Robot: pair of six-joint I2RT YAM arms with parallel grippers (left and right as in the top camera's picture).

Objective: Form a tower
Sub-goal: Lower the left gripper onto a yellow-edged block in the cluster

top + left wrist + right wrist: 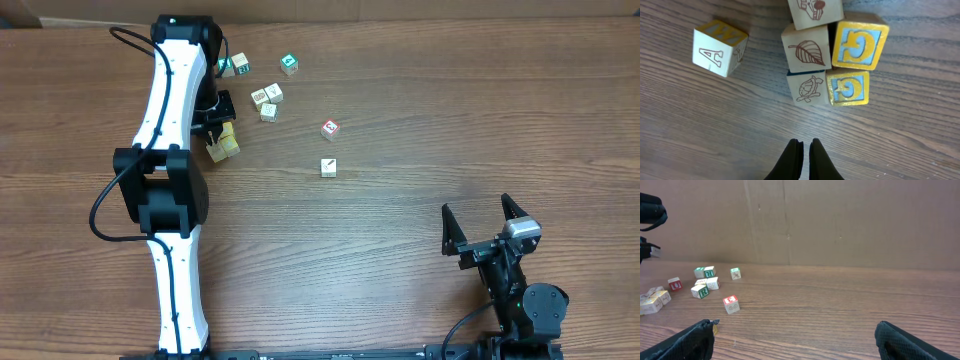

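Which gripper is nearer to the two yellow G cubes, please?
Left. The left gripper has its shut fingers pointing at the yellow G cubes from just beside them; the right gripper sits open, far away across the table.

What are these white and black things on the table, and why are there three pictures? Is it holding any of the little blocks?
Those are two robot arms, each ending in a two-finger gripper. One picture looks down from above the wooden table. The other two come from small cameras on the arms' wrists. Little picture blocks lie scattered on the table; the left wrist camera sees an A block, a leaf block and a turtle block close up. The left gripper is shut and holds nothing. The right gripper stands wide open, empty too.
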